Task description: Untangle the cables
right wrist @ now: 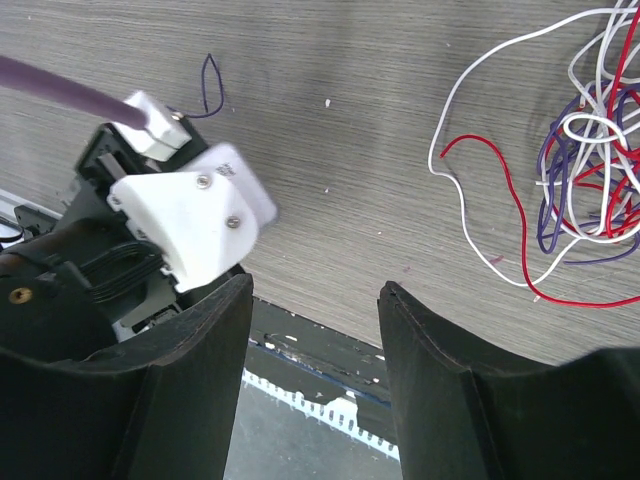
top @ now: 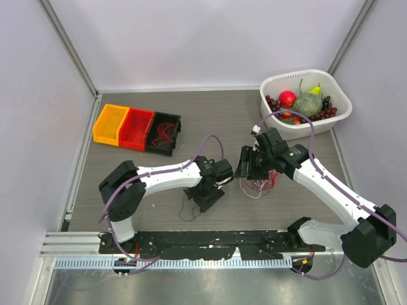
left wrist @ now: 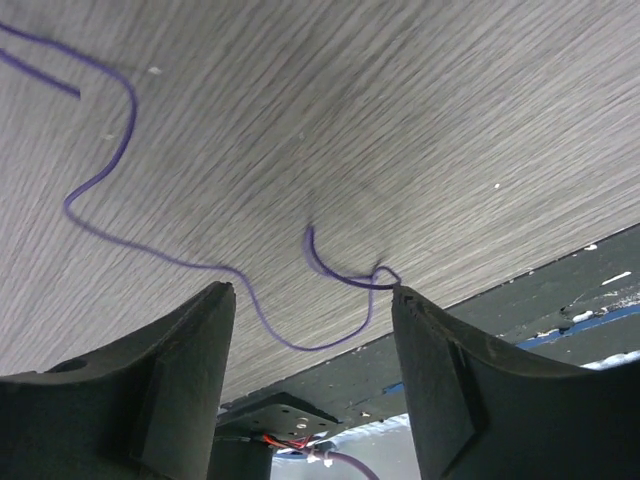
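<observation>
Red-and-white cables tangled on table, left end effector open above purple strand, right end effector open, empty.

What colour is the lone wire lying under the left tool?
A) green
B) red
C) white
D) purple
D: the left wrist view shows a single purple wire snaking over the table below the open left tool.
</observation>
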